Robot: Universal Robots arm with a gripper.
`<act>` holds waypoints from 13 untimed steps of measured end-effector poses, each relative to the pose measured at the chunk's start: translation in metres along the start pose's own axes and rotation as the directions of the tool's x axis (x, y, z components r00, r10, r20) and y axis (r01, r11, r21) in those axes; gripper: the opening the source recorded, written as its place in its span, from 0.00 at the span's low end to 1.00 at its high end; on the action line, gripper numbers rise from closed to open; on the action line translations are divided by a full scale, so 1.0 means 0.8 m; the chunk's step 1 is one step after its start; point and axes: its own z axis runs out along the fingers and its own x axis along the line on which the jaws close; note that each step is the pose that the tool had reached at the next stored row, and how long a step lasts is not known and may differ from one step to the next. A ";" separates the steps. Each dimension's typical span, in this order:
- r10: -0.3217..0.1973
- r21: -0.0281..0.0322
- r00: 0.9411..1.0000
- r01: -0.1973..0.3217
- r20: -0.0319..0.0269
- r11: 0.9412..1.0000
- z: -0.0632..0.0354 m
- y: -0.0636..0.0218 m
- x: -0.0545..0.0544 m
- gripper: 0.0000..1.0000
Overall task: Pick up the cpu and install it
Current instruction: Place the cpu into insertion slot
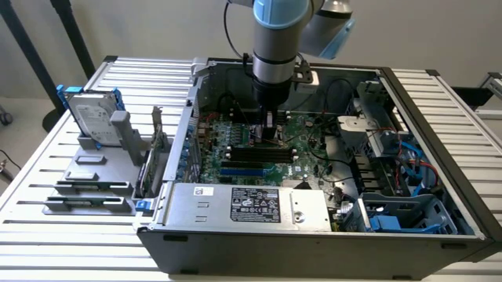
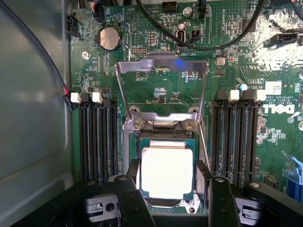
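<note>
Jaws grasp the cpu (image 2: 167, 170) at the open socket (image 2: 161, 135) inside the computer case (image 1: 314, 247)

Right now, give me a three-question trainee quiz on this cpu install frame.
1. Fill in: the hard drive stands outside the case, on the exterior view's ____.
2. True or false: the load plate is closed down over the cpu.
3. The gripper is nearest to: A the hard drive, B the cpu, C the power supply.
Key: 1 left; 2 false, the plate is swung open and the cpu's top is bare; 3 B.
</note>
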 end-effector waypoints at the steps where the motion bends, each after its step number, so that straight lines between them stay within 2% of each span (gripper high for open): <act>1: 0.001 0.000 1.000 -0.001 0.000 1.000 0.001 0.000 0.000 0.55; 13: 0.005 0.000 1.000 -0.005 0.000 1.000 0.005 0.001 0.004 0.55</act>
